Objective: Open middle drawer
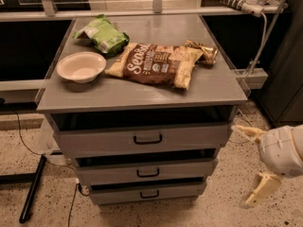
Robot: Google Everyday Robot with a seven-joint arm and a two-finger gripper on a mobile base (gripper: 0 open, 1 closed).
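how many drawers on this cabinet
3, stacked: top drawer, middle drawer below it, bottom drawer lowest. None looks hidden. The claw hangs open at lower right, apart from them.

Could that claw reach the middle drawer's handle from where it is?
Probably yes: the gripper hangs beside the cabinet, fingers open, and nothing stands before the middle drawer or its handle.
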